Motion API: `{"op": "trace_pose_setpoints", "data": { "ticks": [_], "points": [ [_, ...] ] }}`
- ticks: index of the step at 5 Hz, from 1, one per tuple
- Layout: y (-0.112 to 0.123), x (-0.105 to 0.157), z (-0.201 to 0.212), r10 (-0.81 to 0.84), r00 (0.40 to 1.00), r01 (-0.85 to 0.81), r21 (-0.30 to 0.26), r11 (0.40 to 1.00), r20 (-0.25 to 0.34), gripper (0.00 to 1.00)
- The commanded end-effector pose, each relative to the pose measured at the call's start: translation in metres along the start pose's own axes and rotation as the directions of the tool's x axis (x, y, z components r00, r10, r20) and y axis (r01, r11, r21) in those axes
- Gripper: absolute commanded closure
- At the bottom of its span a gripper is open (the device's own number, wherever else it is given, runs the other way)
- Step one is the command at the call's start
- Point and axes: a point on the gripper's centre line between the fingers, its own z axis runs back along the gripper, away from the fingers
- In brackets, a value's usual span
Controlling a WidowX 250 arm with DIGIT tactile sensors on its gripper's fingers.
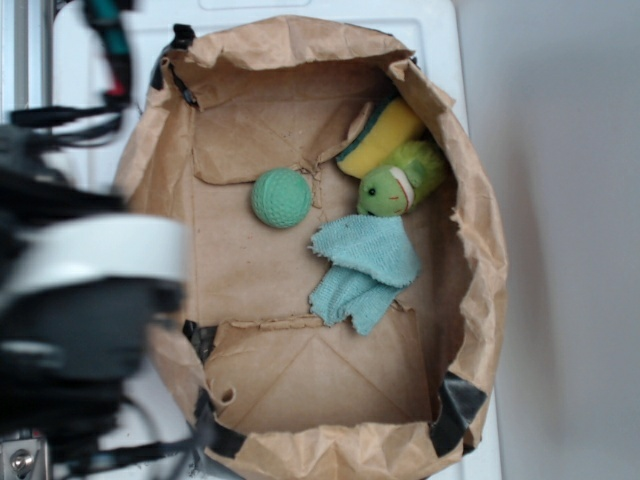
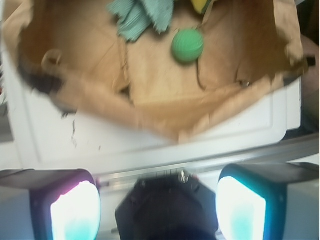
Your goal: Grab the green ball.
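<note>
Your claw [image 2: 158, 210] hangs with its jaws spread wide and nothing between them. In the exterior view your arm [image 1: 80, 300] is a blurred dark mass at the left.

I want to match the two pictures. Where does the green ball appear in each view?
Exterior: the green ball lies left of centre on the floor of the brown paper bag, apart from the blue cloth.
Wrist: the ball is near the top, right of centre.
Shared landmark: the blue cloth, at the top edge in the wrist view.
</note>
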Motion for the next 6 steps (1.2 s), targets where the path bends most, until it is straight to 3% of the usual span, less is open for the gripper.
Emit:
{"op": "trace_pose_setpoints", "data": {
  "ticks": [1,2,3,4,6],
  "points": [
    [0.019,0.043,-0.012,-0.072,0.994,0.076,-0.047,0.996,0.079,0.00],
    [0.030,0.041,-0.021,-0.161,0.980,0.167,-0.052,0.985,0.116,0.00],
    [0.033,0.057,-0.032,-0.247,0.958,0.260,-0.075,0.963,0.147,0.00],
    [0.035,0.066,-0.049,-0.283,0.949,0.296,-0.083,0.952,0.143,0.00],
    [0.066,0.077,-0.085,-0.265,0.960,0.272,-0.080,0.959,0.092,0.00]
  ]
}}
